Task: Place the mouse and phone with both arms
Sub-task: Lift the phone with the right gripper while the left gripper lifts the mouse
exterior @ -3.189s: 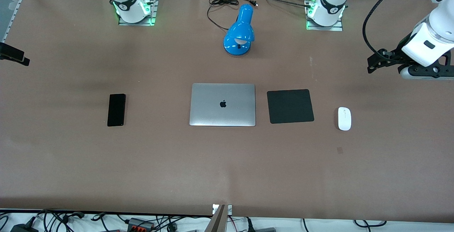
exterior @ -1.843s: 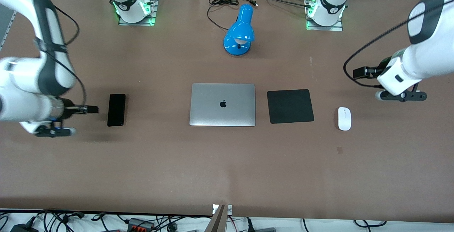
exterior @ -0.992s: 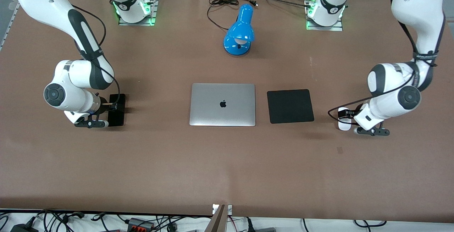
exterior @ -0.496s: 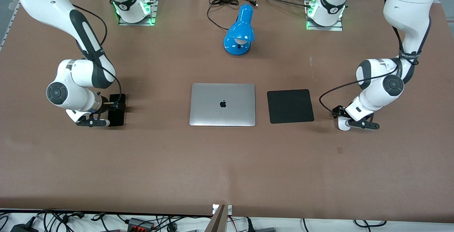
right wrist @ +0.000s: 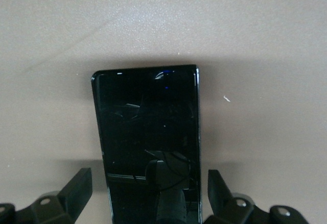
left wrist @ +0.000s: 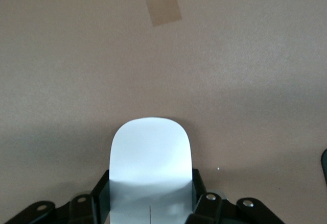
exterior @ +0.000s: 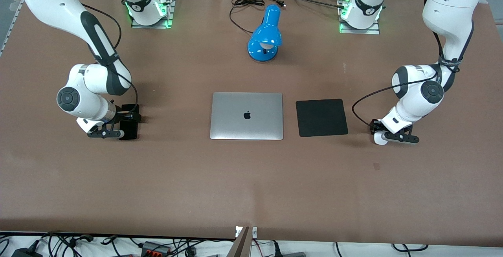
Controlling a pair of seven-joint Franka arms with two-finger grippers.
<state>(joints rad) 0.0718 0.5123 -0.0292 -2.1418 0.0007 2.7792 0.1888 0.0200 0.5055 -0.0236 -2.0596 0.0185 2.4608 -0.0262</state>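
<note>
Quick update: toward the right arm's end of the counter (exterior: pixel 235 178), the right pincer (right wrist: pixel 150 183) has been brought down from off at the side. It's now held apart around the phone (right wrist: pixel 145 117), with gaps on both sides, so nothing's gripped yet. The laptop (exterior: pixel 246 116) and pad (exterior: pixel 321 117) haven't been touched. At the left arm's end, the left pincer (left wrist: pixel 150 198) has been lowered too and looks clamped on the mouse (left wrist: pixel 150 152), which isn't lifted yet. Closing on the phone is probably next.

Left claw (exterior: pixel 380 132) pinched shut, right claw (exterior: pixel 126 125) spread, both low.
</note>
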